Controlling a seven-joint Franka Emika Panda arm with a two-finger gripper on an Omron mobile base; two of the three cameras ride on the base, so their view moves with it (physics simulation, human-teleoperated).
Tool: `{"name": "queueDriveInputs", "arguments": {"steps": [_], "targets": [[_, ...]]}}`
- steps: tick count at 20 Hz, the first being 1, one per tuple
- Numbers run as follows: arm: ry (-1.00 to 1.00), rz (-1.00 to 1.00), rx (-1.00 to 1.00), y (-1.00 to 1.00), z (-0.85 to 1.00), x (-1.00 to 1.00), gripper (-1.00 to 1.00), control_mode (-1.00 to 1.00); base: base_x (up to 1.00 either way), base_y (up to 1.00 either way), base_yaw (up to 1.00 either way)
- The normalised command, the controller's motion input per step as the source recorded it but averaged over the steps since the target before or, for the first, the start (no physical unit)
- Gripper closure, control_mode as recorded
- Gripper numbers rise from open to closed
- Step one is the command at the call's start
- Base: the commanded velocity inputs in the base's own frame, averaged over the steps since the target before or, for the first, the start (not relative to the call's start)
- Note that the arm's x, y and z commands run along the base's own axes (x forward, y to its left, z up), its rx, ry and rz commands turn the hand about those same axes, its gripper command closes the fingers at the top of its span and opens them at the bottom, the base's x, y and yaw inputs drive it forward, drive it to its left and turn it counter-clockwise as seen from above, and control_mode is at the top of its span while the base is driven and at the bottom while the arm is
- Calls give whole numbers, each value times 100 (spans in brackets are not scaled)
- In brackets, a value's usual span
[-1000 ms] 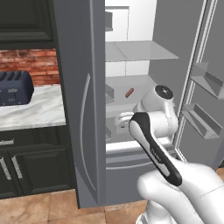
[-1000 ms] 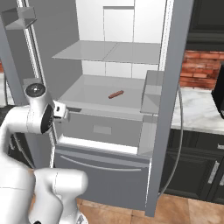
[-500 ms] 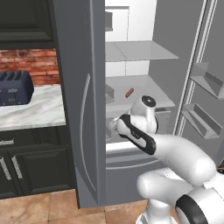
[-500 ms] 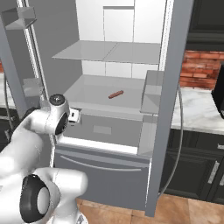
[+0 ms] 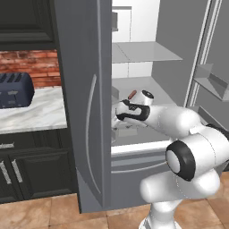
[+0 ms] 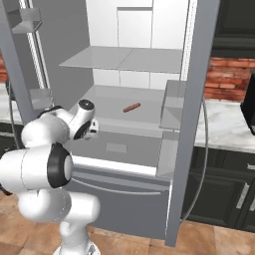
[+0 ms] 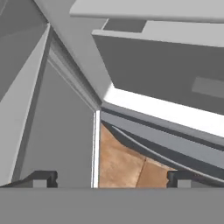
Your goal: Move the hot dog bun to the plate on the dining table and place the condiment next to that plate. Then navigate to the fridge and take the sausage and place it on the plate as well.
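Tool (image 7: 111, 177) jaws spread wide and empty, in front of open fridge (image 6: 191, 74), sausage (image 6: 131, 107) on shelf beyond, toaster (image 5: 14, 89) on counter

Left base view: you looked from behind arm's left, forward and down, close on open fridge (image 5: 85, 112), toaster (image 5: 15, 89) at left edge. Right base view: you looked from behind arm's right at same fridge interior. Both shared shelves and sausage (image 6: 131, 107). Hand view: you looked down past fridge's lower front edge (image 7: 166, 111) to floor (image 7: 122, 164), very near.
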Motion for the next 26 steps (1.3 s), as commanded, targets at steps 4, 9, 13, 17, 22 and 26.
{"name": "queueDriveInputs", "arguments": {"steps": [4,9,13,17,22,26], "targets": [[5,28,0,74,-67,-86,-100,-100,0,0,0],[0,28,0,83,-39,-100,-100,-100,0,0,0],[-6,16,1,43,8,-71,-100,-100,0,0,0],[-7,-5,-1,-26,54,2,-100,-100,0,0,0],[0,-26,-16,-99,65,10,-100,-100,0,0,0],[0,-36,-21,-96,59,9,-100,-100,0,0,0]]}}
